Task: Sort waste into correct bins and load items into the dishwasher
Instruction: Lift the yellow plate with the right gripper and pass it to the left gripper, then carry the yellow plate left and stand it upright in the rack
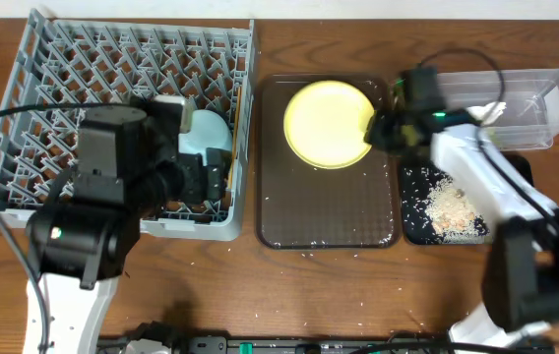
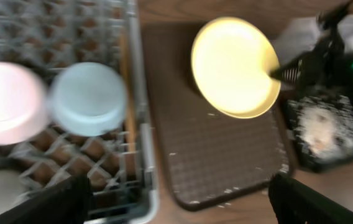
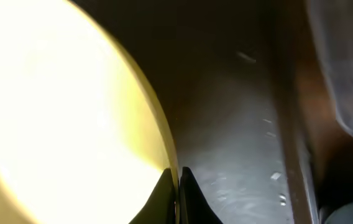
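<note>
l gripper (image 2: 176,208) hangs over the front part of the dish rack (image 1: 24,118), fingers (image 2: 71,199) spread wide w/ nothing betw them. front right, the black tray (image 1: 412,228) holds the rice scraps (image 1: 452,208). in the rack, a light blue bowl (image 2: 89,99) sits beside a white bowl (image 2: 5,102), both blurred. mid table, the yellow plate (image 1: 327,123) is above the brown tray (image 1: 329,221), w/ the r gripper (image 3: 176,186) pinched tight on its right rim. clear tub (image 1: 545,108) far right.
</note>
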Available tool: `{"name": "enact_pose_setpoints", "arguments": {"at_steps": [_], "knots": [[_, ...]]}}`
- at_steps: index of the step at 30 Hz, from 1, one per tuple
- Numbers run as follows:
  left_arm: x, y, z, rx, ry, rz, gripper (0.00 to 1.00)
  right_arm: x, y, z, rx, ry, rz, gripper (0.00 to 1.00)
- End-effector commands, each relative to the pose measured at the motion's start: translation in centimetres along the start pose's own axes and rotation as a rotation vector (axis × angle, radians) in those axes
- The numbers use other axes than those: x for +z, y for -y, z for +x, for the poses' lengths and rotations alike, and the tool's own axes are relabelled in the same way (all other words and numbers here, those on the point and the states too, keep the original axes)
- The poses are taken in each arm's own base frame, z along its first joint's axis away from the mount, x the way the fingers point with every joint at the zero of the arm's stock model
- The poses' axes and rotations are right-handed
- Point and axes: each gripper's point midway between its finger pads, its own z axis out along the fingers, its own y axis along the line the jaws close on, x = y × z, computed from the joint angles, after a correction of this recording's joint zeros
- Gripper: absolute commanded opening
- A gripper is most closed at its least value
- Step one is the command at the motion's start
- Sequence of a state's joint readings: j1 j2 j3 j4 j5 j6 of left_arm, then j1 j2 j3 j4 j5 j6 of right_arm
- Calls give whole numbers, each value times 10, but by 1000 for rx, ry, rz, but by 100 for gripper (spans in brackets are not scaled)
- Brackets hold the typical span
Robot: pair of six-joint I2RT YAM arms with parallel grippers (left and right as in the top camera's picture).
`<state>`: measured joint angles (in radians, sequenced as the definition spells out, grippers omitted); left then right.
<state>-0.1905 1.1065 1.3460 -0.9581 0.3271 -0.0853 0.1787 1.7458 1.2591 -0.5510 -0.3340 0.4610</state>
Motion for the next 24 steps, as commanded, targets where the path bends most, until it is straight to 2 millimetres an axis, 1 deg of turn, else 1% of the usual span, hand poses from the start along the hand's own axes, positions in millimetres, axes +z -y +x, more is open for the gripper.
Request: {"name": "enact_pose_setpoints", "arguments": {"at_steps": [1, 3, 7, 10, 15, 17, 18, 19, 20, 21, 22, 24], "knots": [[14, 25, 3, -18, -58, 171, 92, -56, -66, 10, -352, -8, -404, 1], [22, 34, 3, -25, -84, 240, 92, -79, -78, 12, -406, 18, -468, 1], [35, 54, 0, -39, -125, 387, 91, -103, -92, 18, -466, 56, -486, 1], [40, 65, -2, -48, -149, 483, 90, -113, -104, 25, -505, 66, -504, 1], [49, 64, -1, -59, -168, 489, 84, -115, -123, 41, -557, 43, -548, 1], [49, 64, -4, -51, -155, 491, 65, -114, -131, 48, -577, 27, -562, 1], [49, 65, -5, -48, -149, 492, 48, -113, -135, 52, -586, 22, -569, 1], [50, 65, -6, -45, -146, 492, 38, -113, -138, 54, -595, 18, -574, 1], [50, 65, -7, -44, -143, 492, 22, -112, -142, 57, -608, 17, -582, 1], [50, 64, -7, -44, -143, 486, 11, -112, -144, 58, -615, 17, -584, 1], [51, 62, -7, -44, -142, 472, 8, -112, -146, 59, -621, 18, -584, 1], [53, 58, -6, -44, -140, 446, 7, -111, -148, 59, -627, 21, -586, 1]]}}
